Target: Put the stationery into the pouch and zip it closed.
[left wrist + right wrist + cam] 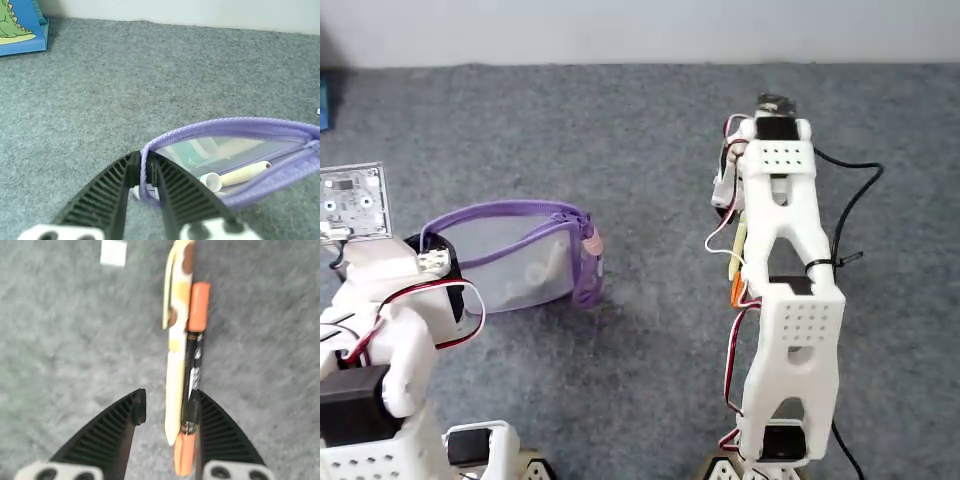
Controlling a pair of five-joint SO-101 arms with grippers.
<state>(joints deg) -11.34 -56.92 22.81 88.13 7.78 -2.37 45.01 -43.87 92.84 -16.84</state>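
Note:
A clear pouch (510, 262) with a purple zipper lies open on the grey mat at the left. My left gripper (146, 172) is shut on the pouch's purple zipper edge (220, 126) at its near corner. Inside the pouch lies a white tube-shaped item (235, 176). On the right, a cream pen with brown spots (175, 345) and a black pen with orange ends (196, 335) lie side by side. My right gripper (167, 402) is open and low over them, with both pens' near ends between its fingers. The pens (737, 262) peek out beside the right arm.
A small white square piece (113, 252) lies on the mat beyond the pens. A blue box with a dinosaur picture (20, 27) stands at the far left edge. Grey mat (640, 150) stretches between the two arms and behind them.

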